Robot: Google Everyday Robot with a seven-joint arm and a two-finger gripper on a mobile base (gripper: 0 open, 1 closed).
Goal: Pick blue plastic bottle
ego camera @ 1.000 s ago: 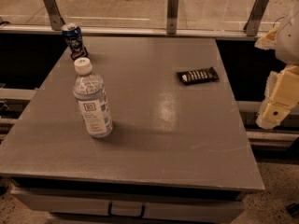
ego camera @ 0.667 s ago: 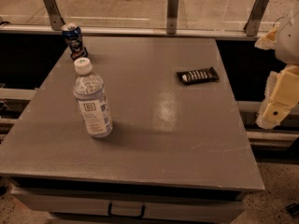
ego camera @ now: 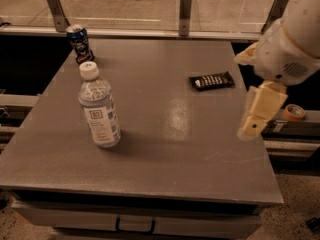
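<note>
The blue plastic bottle stands upright on the left half of the grey table. It is clear, with a white cap and a pale label bearing a small square logo. My gripper, cream-coloured under a white arm, hangs over the table's right edge, pointing down. It is far to the right of the bottle and touches nothing.
A short dark-blue soda can stands at the far left corner behind the bottle. A dark flat snack packet lies at the right rear. A tape roll sits off the table to the right. A glass railing runs along the back.
My arm and gripper have moved left, from beside the table to over its right edge. The bottle, can and packet have not moved.
</note>
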